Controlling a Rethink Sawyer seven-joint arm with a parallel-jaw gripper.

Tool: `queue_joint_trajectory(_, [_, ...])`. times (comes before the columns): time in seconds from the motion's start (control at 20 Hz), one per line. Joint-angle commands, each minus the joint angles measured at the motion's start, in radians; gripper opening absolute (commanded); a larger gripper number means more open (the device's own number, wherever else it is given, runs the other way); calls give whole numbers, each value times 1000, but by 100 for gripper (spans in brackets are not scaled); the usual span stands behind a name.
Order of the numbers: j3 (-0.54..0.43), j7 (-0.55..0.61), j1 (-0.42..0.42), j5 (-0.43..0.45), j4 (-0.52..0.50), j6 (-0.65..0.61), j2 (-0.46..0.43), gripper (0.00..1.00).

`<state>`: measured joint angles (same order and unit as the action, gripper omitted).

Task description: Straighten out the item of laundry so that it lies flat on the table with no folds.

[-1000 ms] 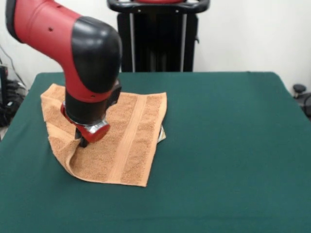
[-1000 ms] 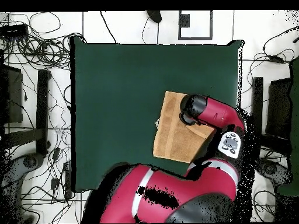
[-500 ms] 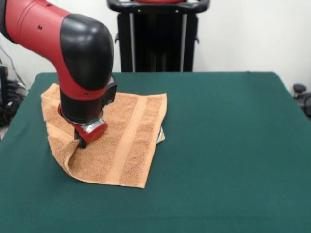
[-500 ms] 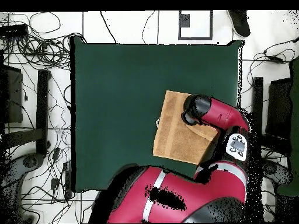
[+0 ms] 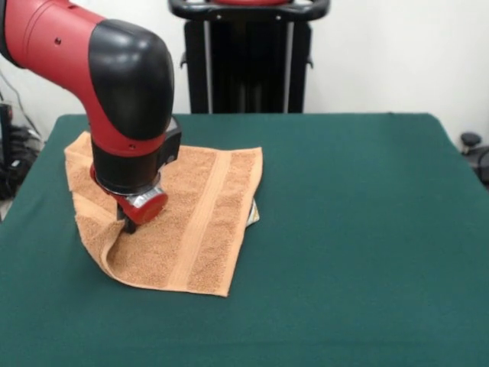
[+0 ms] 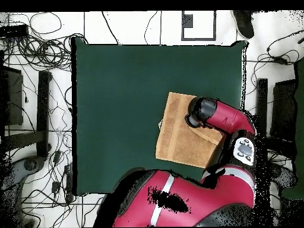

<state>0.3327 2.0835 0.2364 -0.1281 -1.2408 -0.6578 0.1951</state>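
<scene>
**Arm pressed down on a folded towel at one side of the desk**

The desk (image 5: 359, 229) is the largest thing: a wide rectangle with a dark green, felt-like top, and I take it as the landmark for the places below. Most of its top is bare.

The arm (image 5: 114, 84) is red and black. In the front view it comes down from the upper left and ends over the left part of the desk. In the overhead view the same arm (image 6: 222, 119) reaches in from the bottom of the picture to the right part of the desk.

The towel (image 5: 191, 222) is orange-tan terry and lies on the left part of the desk in the front view, near the left edge and well apart from the right edge. It is not flat. Its left side is folded and raised in a ridge, and the right edge lies flat in a single layer. One flat woven band (image 5: 202, 218) runs across it from the far side to the near side. A small white tag (image 5: 251, 214) looks out at its right edge.

The jaws (image 5: 128, 224) are down at the towel, just beside the raised fold. They are closed on the cloth.
</scene>
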Motion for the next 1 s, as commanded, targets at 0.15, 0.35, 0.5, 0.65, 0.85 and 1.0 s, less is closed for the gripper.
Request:
queue_joint_trajectory(0.15, [-248, -19, -11, 30, -68, 117, -63, 0])
queue_joint_trajectory(0.35, [-278, -50, 7, 52, -53, 98, -66, 0])
queue_joint_trajectory(0.5, [-296, -61, 17, 70, -47, 91, -65, 0])
queue_joint_trajectory(0.65, [-310, -62, 22, 83, -45, 83, -64, 0])
queue_joint_trajectory(0.85, [-333, -63, 31, 101, -42, 75, -64, 0])
queue_joint_trajectory(1.0, [-353, -82, 41, 115, -32, 64, -69, 0])
